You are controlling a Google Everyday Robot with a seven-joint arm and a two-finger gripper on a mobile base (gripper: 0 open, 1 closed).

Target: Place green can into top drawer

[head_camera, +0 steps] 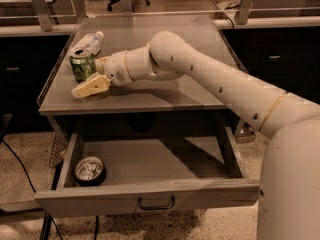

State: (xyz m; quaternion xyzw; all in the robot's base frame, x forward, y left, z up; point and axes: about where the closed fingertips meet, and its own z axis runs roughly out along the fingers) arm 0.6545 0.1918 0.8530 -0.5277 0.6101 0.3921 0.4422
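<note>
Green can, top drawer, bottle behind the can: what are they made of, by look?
Green can: likely aluminium, glossy printed body, bare silvery top.
Top drawer: looks like wood board, matte grey, thin flat walls.
Bottle: seemingly clear plastic, translucent body, white cap.
Hand is right next to the can.

Dim, warm light from above — faint glare on worktop (200, 44), upper centre; gripper (90, 78), left of centre, throws shadow; top drawer (200, 194) interior shaded.
</note>
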